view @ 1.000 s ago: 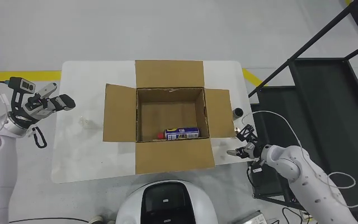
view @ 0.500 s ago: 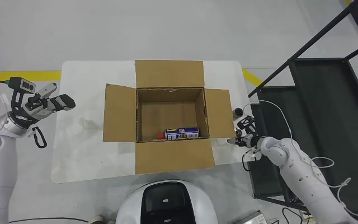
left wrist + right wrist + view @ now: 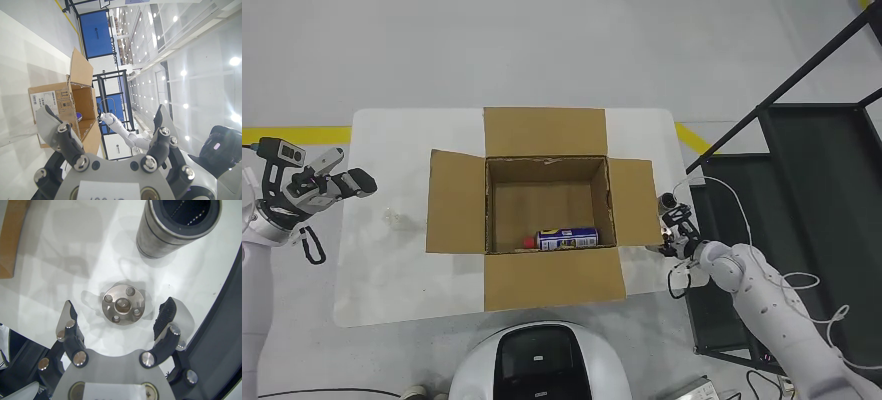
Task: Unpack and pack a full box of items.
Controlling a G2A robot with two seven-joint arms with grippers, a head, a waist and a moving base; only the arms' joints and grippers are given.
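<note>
One spray can [image 3: 567,239] is all that lies in the open cardboard box [image 3: 545,131], on its side against the wall nearest the robot, so the packing looks to be under way. The four flaps are folded outward above the white table [image 3: 392,280], which leaves the opening free to reach from above. The right gripper [image 3: 118,306] hangs at a slant over a round steel flange [image 3: 123,305], its fingers spread to either side of the disc and gripping nothing. That looks like a pose for a slanted pinch. The flange lies flat on the table beside the box's right flap, seemingly in clear wrap, near an upright linear bearing [image 3: 157,237]. The left gripper [image 3: 345,169] waits past the table's left edge, fingers apart and empty.
</note>
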